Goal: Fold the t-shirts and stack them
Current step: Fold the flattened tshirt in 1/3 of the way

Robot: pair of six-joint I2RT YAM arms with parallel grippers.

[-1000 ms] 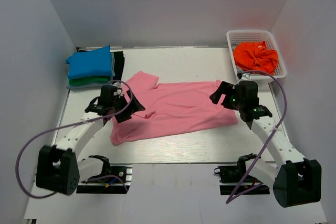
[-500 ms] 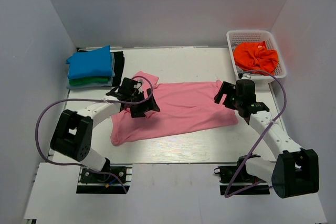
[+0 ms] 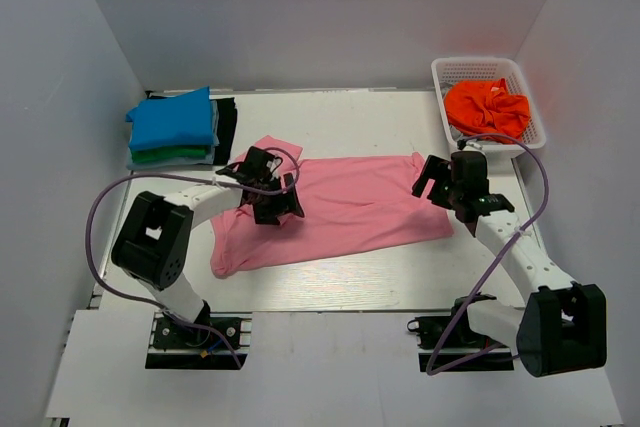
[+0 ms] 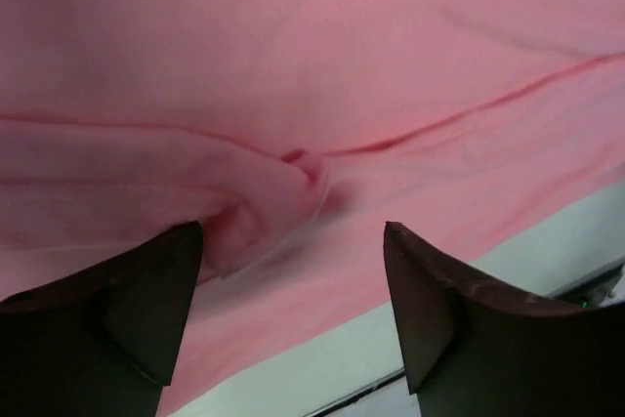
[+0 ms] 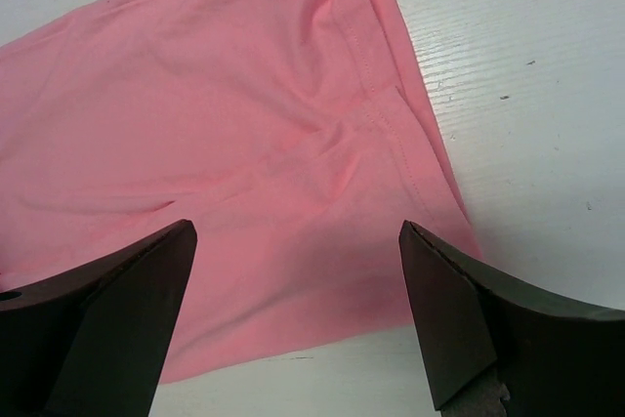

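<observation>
The pink t-shirt (image 3: 340, 209) lies spread on the table (image 3: 340, 282), not yet folded; all places below are given rel. to it. The left gripper (image 3: 272, 197) is over its left part, w/ the jaws apart and nothing clamped. In the wrist view a small bunch of cloth rises btw. the two fingers and touches the left one. The right gripper (image 3: 432, 179) hangs over the shirt's right end, by the hem corner, jaws wide apart, holding nothing. Behind and left of the pink shirt is the stack: the blue t-shirt (image 3: 172, 119) on top of the green t-shirt (image 3: 160, 156). Behind and right of it, the orange t-shirt (image 3: 487, 107) sits crumpled in the white lattice basket (image 3: 480, 67).

Step in hand, as I judge it: to take hold of the pink shirt at both ends for a fold. To do it well, each gripper should go down until its fingers press the cloth on the table, and only then close. The right one should prob. bite on the stitched hem, which is thicker and slips less. Both should lift at equal height, otherwise the cloth drags and wrinkles. Risk: the left pinch is mid-cloth, not at an edge, so the fold line may come crooked. If it catches 1 or 2 layers, I cannot tell.
</observation>
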